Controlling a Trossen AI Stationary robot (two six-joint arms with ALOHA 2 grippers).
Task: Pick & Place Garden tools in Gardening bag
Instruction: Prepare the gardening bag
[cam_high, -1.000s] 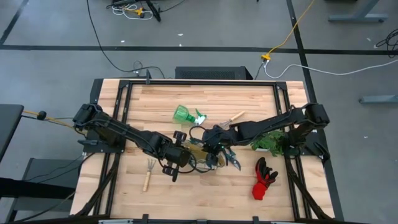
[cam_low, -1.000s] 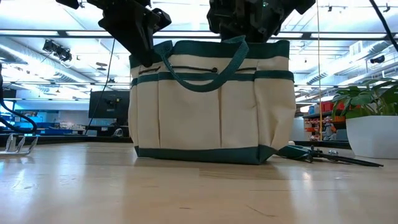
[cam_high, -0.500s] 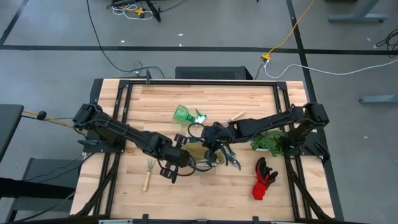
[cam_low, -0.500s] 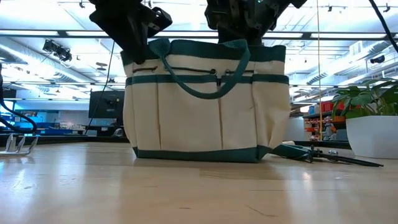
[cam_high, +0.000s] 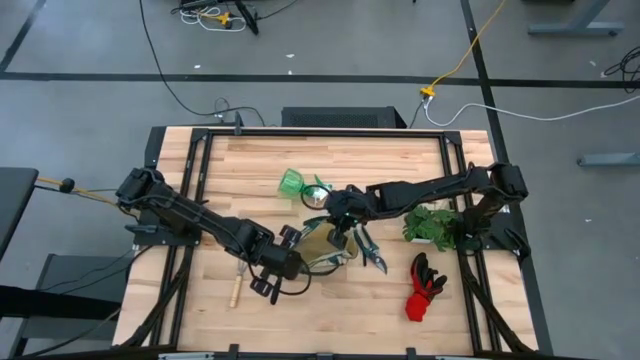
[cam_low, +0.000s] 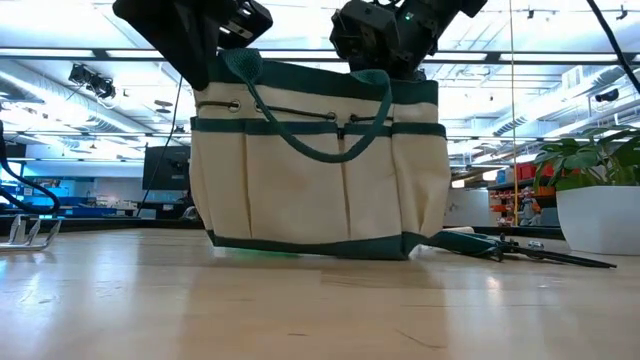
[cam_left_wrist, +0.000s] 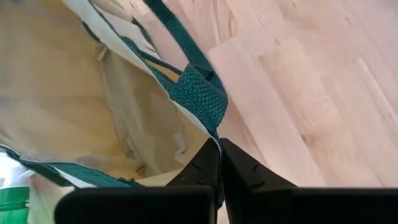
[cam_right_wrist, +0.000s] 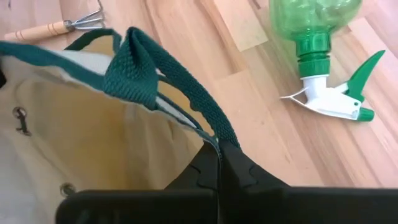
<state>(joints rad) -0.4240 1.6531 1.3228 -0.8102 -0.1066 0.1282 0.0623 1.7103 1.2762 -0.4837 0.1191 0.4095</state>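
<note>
Two grippers have the bag (cam_low: 318, 170) between them at mid-table, toward the near side. I see it as a beige canvas tote with dark green trim along the rim and base, stitched side pockets, and a green loop handle (cam_low: 315, 120) drooping across its face. In the low view it sits tilted, its left bottom corner slightly off the wood.

My left gripper (cam_left_wrist: 219, 163) is pinched tight on the green rim at the bag's near-left edge, canvas caught between the fingers. My right gripper (cam_right_wrist: 219, 163) is clamped the same way on the rim webbing at the far-right side.

Next down in size, the spray bottle (cam_high: 297, 184) lies on its side just beyond the bag, green body, white nozzle with a green trigger. The gloves (cam_high: 424, 286), red and black, lie near-right, well apart from the bag. The shears (cam_high: 371, 252) rest just right of the bag, dark handled. One rake (cam_high: 238, 285) with a wooden handle lies near-left, partly under my left arm; another wooden-handled tool (cam_high: 380, 187) lies hidden under the right arm.
</note>
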